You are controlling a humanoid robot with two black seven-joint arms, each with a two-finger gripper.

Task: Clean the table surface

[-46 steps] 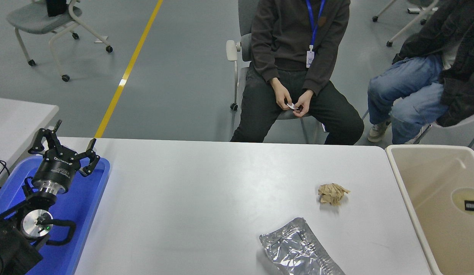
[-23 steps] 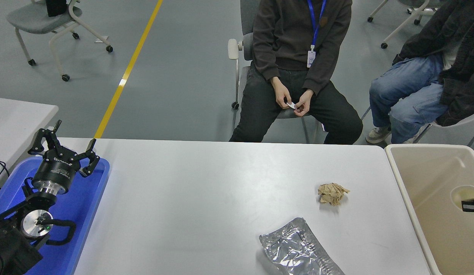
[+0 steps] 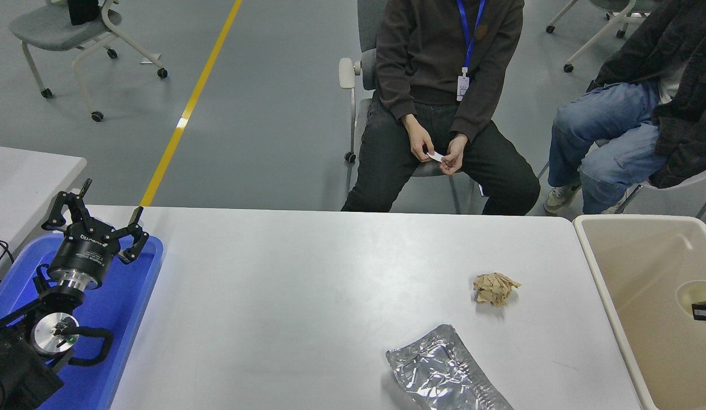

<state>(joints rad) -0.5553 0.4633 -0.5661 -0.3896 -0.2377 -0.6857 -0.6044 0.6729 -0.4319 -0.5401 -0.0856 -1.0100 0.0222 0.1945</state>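
Observation:
The table surface (image 3: 307,285) is a wide light grey-white top. A crumpled brown paper ball (image 3: 494,288) lies on its right part. A flattened silver foil bag (image 3: 444,373) lies near the front edge, below and left of the ball. My left gripper (image 3: 97,212) is parked at the lower left over the blue tray, open and empty. Only a small black tip of my right gripper (image 3: 705,311) shows at the right edge, over the beige bin, well right of the paper ball.
A beige bin (image 3: 609,296) stands against the table's right end. A blue tray (image 3: 131,307) sits on the table's left end, with a smaller white table (image 3: 28,176) behind it. Two people (image 3: 444,102) sit on chairs at the far side, hands off the table.
The black tip at the right edge has shifted slightly over the bin. The seated person's hands moved a little. The paper ball, foil bag and left arm have not moved.

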